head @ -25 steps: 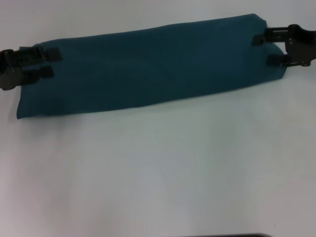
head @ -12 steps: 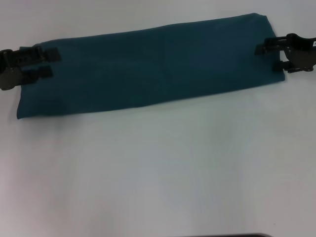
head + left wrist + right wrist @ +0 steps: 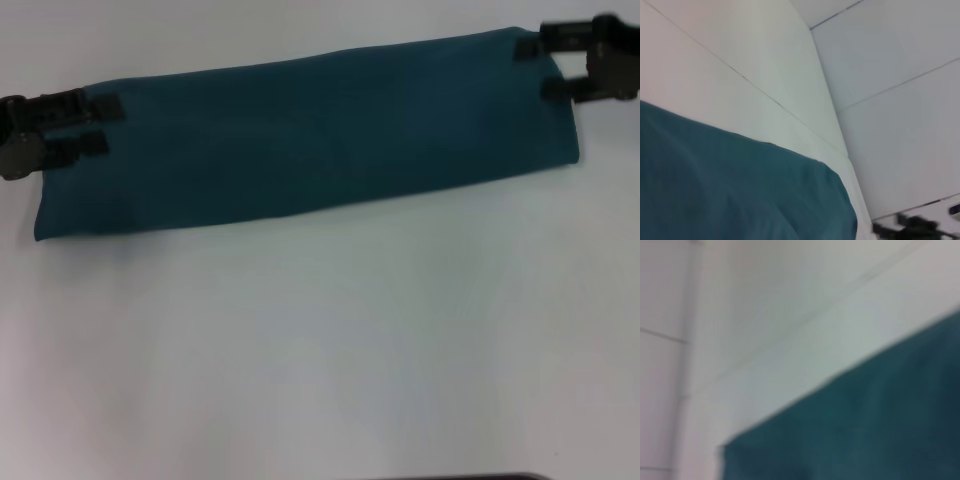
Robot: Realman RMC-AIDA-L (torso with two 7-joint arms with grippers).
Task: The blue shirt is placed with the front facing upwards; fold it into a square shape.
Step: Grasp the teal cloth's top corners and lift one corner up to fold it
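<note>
The shirt (image 3: 310, 135) lies on the white table (image 3: 330, 350) as a long, narrow band folded lengthwise, running from the robot's left to its right across the far part of the table. No letters or label show; only plain teal cloth faces up.

The left tool (image 3: 100, 125) sits at the band's left end, fingers spread, both tips lying over the cloth near the far corner. The right tool (image 3: 540, 68) is at the far right corner, fingers also spread; one tip hovers over the corner and the other over the right edge. Neither pinches anything that I can make out.

The cloth looks soft and limp, light, and several layers thick here. It will sag and drape when lifted, and the layers may slide over each other, so a pinch should catch the full stack, not only the top layer. Fragility is no concern; slipping out of shape is.

To get a square, the band likely needs folding end over end. The best holds are the two corners of one short end, so that end travels flat. A single-point grip would let the end bunch and twist.
</note>
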